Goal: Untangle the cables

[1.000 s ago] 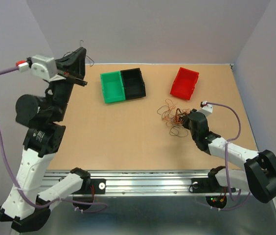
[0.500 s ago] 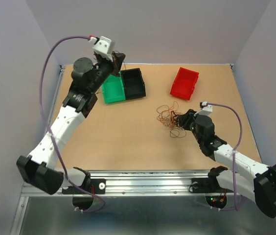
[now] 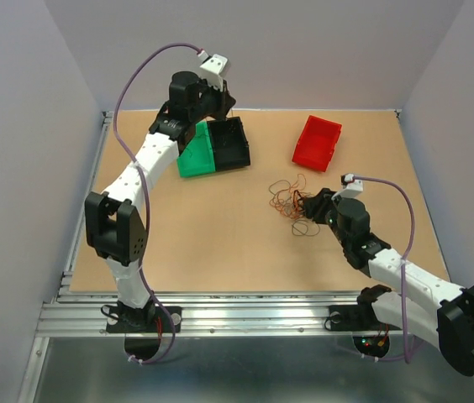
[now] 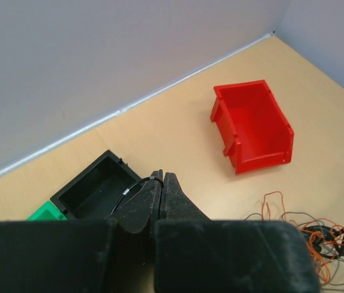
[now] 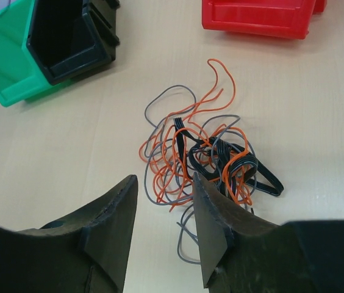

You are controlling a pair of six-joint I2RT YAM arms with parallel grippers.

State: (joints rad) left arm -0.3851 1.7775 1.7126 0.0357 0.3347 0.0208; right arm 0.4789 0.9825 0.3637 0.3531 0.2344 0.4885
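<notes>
One strand at most looks separated so far. The left gripper (image 4: 163,180) has its jaws pressed together on a thin black strand (image 4: 132,189), which curls out from between them. It hangs high over the black bin (image 3: 230,143) and the green bin (image 3: 188,155), at about 11 o'clock on the table (image 3: 203,243). I judge that strand to be free of the others, since nothing can be seen running from it to the pile.

The rest of the cables (image 5: 208,159) lie in one knot on the table, at about 3 o'clock from its centre. Orange-red, grey and black loops cross one another many times. The right gripper (image 5: 163,183) sits low, just beside the knot at its 4 o'clock edge, with its jaws apart and nothing between them. The red bin (image 3: 317,141), at 1 o'clock, shows no wire inside, and the black bin's inside is too dark to read. So I would put the task at an early stage, with nearly all of the pulling apart left to do.

The table is a plain light-brown board, matte and unmarked. A metal rail (image 3: 245,306) runs along its near edge at 6 o'clock. Pale grey-lilac walls (image 3: 262,50) close it in at 9, 12 and 3 o'clock.
</notes>
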